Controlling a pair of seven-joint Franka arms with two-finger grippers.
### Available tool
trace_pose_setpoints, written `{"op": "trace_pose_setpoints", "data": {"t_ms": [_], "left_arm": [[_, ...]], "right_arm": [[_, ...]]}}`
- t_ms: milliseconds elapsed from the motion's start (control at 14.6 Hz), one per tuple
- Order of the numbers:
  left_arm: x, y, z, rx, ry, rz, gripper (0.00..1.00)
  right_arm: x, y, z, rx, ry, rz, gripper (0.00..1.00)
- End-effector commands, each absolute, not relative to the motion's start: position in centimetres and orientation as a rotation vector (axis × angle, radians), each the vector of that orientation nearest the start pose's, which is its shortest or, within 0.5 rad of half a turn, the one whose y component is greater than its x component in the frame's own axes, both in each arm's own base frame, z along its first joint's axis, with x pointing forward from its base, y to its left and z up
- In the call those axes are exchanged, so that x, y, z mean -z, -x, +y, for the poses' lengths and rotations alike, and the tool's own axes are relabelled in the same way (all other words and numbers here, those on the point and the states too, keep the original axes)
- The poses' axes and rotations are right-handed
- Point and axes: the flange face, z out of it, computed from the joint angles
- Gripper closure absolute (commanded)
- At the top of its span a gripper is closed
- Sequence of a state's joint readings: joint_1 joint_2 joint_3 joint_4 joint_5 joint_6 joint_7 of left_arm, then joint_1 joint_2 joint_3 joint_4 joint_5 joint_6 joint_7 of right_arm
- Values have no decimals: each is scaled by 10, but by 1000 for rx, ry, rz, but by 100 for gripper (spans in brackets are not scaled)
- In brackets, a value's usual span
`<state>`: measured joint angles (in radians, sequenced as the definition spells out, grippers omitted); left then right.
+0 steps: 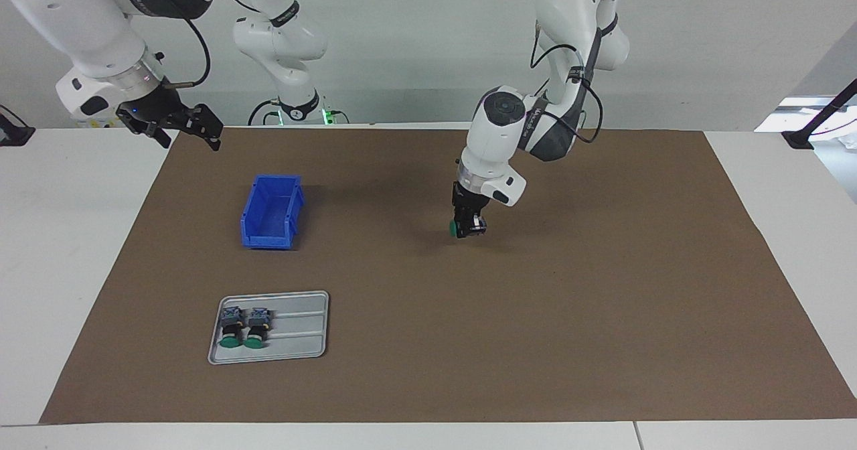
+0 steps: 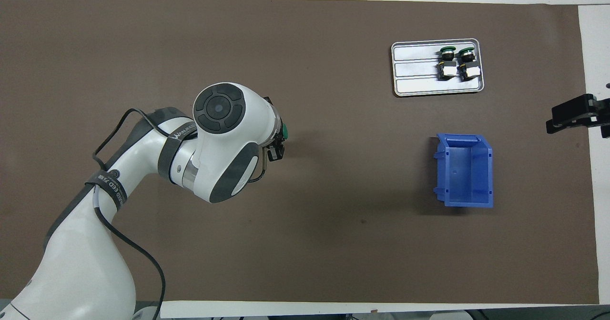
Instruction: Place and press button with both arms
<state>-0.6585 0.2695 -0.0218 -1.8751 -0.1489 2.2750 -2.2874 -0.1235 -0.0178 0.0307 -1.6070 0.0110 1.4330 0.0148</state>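
Facing view: we see the left claw (image 1: pixel 468 228) clamped on the button (image 1: pixel 454 227) at frame centre, low over the desk (image 1: pixel 602 303) just after gripping it; the right claw (image 1: pixel 175 123) waits apart, upper left, free to press.

Facing view: bin (image 1: pixel 271 211) left of centre; tray (image 1: pixel 301 329) lower left holding two buttons (image 1: pixel 244 327); held button (image 1: pixel 455 227) at centre.

Facing view: high camera across the brown-papered surface (image 1: pixel 602 316), looking at the arm bases, set well back. Overhead view: high over the robots' end, looking steeply down and forward. Both cover the whole brown sheet, turned half round.
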Motion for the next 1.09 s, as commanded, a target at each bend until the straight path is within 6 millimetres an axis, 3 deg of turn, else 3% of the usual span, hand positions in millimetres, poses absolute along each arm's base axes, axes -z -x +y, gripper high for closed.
{"op": "trace_pose_setpoints", "data": {"t_ms": [0,205,546,819,1024], "left_arm": [[-385,-498,-377,324,-1955,2226,79],[-388,-511,-363,519,-1895,2127,79],[-377,-514,-349,604,-1708,2061,80],[-364,-514,-310,726,-1577,1907,83],[-361,-512,-307,762,-1524,1896,84]], "right_arm": [[-606,-524,-48,-237,3114,176,1],[-607,-524,-49,-234,3114,179,1],[-607,-524,-49,-234,3114,179,1],[-607,-524,-48,-234,3114,176,1],[-607,-524,-49,-234,3114,179,1]]}}
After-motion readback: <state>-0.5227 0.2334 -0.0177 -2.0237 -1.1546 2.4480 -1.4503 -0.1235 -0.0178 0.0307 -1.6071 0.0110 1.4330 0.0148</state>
